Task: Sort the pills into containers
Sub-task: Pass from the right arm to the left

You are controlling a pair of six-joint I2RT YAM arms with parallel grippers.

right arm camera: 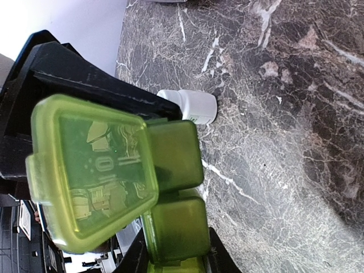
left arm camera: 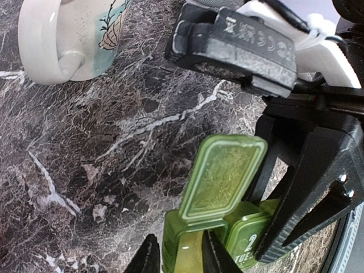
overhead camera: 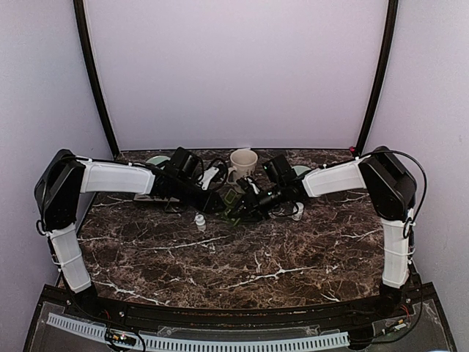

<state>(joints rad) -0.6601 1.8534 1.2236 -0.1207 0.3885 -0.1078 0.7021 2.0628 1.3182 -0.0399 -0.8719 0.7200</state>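
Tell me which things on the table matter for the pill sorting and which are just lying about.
For the job:
- green pill organizer, one lid open
- small white bottle near centre
- second white bottle further right

Lying about:
- mug
- pale green round thing at the back left

Top external: high at 6 o'clock, facing 12 o'clock, whole worktop (overhead camera: 242, 257) | left wrist: close, looking down past its fingers (left arm camera: 149, 259) | right wrist: equally close | both wrist views share green pill box (right arm camera: 170, 159)
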